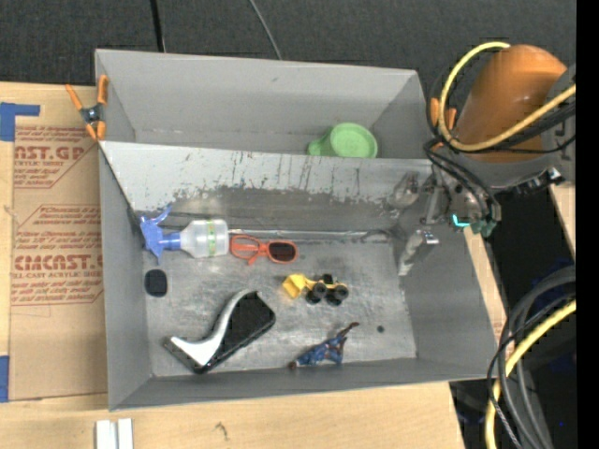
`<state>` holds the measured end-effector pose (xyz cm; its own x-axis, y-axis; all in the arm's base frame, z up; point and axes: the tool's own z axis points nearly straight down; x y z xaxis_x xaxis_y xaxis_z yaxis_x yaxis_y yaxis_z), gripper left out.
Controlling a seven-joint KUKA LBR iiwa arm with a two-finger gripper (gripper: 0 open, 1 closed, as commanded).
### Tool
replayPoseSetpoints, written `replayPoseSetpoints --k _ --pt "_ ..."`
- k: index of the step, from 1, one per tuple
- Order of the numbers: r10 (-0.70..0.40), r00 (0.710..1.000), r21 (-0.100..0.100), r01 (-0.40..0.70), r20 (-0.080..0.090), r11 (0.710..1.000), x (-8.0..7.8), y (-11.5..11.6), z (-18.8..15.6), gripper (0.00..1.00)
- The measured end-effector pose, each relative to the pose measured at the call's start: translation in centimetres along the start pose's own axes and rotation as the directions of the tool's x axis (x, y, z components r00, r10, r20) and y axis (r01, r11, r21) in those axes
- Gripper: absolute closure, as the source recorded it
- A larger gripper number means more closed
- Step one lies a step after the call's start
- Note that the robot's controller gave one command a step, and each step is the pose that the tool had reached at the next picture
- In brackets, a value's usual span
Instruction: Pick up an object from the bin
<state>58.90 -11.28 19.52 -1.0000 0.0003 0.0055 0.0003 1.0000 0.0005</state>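
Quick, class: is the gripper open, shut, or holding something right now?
Gripper: open, holding nothing, low at the right end of the bin.

I see the claw [412, 223] at the right of the frame, close to the grey bin's [281, 92] right wall, its two fingers spread over bare metal. Nearest it, to the lower left, lies a small yellow-and-black toy [314, 289]. Further left, red sunglasses [264, 250] lie just beside a clear spray bottle [187, 238] with a blue nozzle. A curved black-and-white piece [225, 330] sits lower left, and a green round lid [351, 142] rests against the back wall.
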Motion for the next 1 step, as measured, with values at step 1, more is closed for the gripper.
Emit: replayPoseSetpoints --k 1 --pt "-0.001 1.0 0.001 0.001 0.008 1.0 -0.17 0.03 -0.47 0.0"
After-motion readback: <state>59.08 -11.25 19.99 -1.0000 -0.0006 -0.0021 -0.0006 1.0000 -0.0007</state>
